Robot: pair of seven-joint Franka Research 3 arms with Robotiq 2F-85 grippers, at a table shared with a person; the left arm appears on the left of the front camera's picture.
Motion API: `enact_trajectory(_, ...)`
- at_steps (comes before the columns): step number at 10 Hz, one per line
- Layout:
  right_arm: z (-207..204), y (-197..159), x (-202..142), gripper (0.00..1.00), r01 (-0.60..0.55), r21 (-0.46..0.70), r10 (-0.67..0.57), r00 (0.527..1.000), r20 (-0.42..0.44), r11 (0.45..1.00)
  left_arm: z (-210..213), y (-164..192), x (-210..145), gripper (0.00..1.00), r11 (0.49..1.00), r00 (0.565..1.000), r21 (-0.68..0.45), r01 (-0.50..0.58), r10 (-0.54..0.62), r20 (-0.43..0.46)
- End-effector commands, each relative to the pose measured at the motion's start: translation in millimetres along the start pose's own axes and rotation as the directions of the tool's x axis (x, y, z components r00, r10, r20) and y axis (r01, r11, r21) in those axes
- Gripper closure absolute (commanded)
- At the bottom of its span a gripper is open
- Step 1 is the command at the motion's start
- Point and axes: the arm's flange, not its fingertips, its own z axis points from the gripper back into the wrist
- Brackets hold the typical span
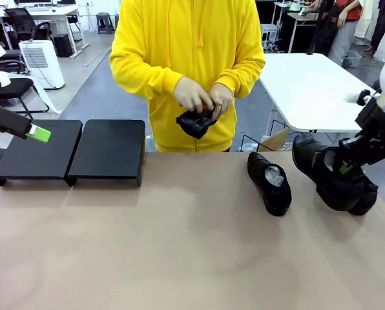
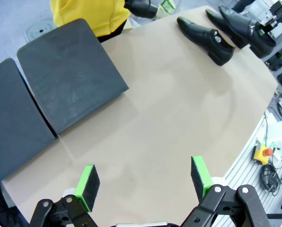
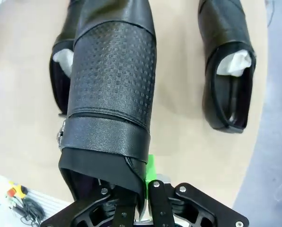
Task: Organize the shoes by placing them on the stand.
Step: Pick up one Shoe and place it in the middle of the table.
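Far left: left pincer (image 2: 143, 182) hangs above the surface (image 1: 179, 252) by the stand (image 1: 108, 152), green pads (image 2: 87, 187) spread wide with nothing between them. The stand is two matte-black slabs set side by side at the far-left corner of the surface, well apart from every shoe. Centre, far side: a person in a yellow hoodie (image 1: 179, 51), both hands (image 1: 202, 100) closed round the hand-held shoe (image 1: 194, 124), kept up at waist level, clear of the surface; what is inside it cannot be made out. Right of centre: the lone shoe (image 1: 270, 184) lies on its sole on the surface, white paper (image 1: 274, 175) stuffed into its opening. Far right, near the surface's edge: a pair of shoes (image 1: 331, 177) crowded together. Right pincer (image 1: 344, 169) is pinching the leather rim of the opening of one of them, the gripped shoe (image 3: 112, 71), with one finger inside and the green pad outside. This shoe has a textured upper and a smooth strap; its filling is hidden. Cannot tell whether its sole rests on the surface. In the right wrist view, a shoe lies on the surface on either side of it, each opening packed with white paper.
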Motion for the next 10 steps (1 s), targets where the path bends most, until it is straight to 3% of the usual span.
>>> enact_trajectory(1,11.5,4.0,-7.0,1.0,-0.008,0.004,0.008,1.0,0.006,1.0,0.9,0.9,0.2,0.0,1.0,1.0,-0.018,0.014,-0.014,0.009)
enact_trajectory(3,19.4,78.0,-45.9,1.0,-0.066,0.039,0.062,0.995,0.079,0.997,0.9,0.9,0.2,0.0,1.0,1.0,-0.018,0.014,-0.014,0.009)
enact_trajectory(5,26.6,126.9,-89.4,1.0,-0.076,0.042,0.071,0.99,0.121,0.996,0.9,0.9,0.2,0.0,1.0,1.0,-0.018,0.014,-0.014,0.009)
enact_trajectory(7,2.4,169.2,-111.9,1.0,-0.091,0.119,0.088,0.996,0.028,0.989,0.9,0.9,0.2,0.0,1.0,1.0,-0.018,0.014,-0.014,0.009)
enact_trajectory(9,-54.7,203.1,-107.2,1.0,-0.063,0.166,0.08,0.992,-0.095,0.984,0.9,0.9,0.2,0.0,1.0,1.0,-0.018,0.014,-0.014,0.009)
enact_trajectory(10,-73.5,215.8,-110.4,1.0,-0.043,0.201,0.062,0.994,-0.092,0.979,0.9,0.9,0.2,0.0,1.0,1.0,-0.018,0.014,-0.014,0.009)
